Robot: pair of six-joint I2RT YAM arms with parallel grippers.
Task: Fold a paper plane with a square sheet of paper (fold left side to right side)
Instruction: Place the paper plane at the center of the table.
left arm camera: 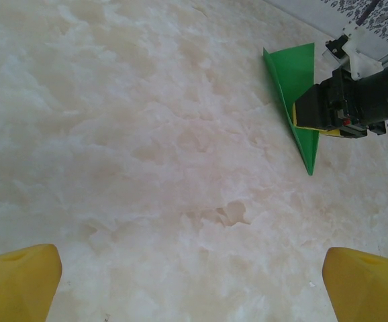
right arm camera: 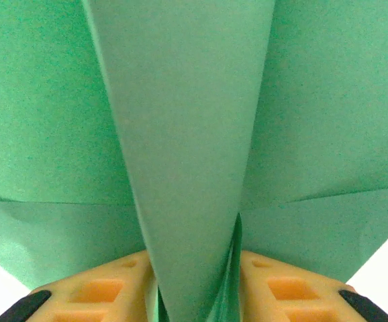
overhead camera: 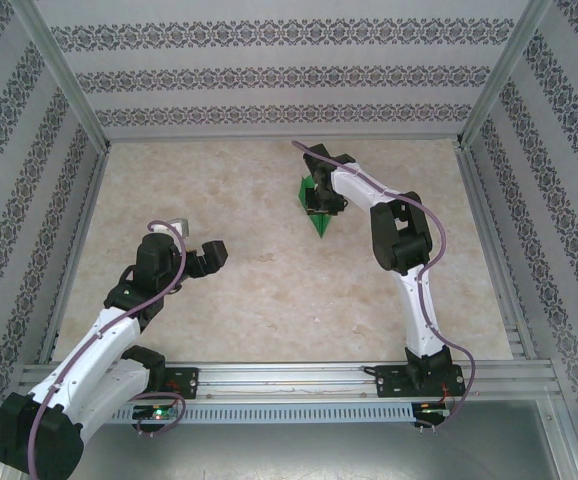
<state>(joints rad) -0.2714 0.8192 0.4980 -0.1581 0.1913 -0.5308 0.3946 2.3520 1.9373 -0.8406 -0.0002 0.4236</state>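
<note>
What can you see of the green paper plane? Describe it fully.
The paper plane is thin, bright green paper folded into a slim dart, sharp nose toward the arm bases. It lies on the pale table, its raised centre fold between the fingers of the right gripper; whether they pinch it is unclear.

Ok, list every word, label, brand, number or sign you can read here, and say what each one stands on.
None: no word, number, brand or sign can be read.
Folded green paper: plain, no print.
Patterned walls: ornament only, no letters.
Base rail: any marking there is too small to read.
</note>
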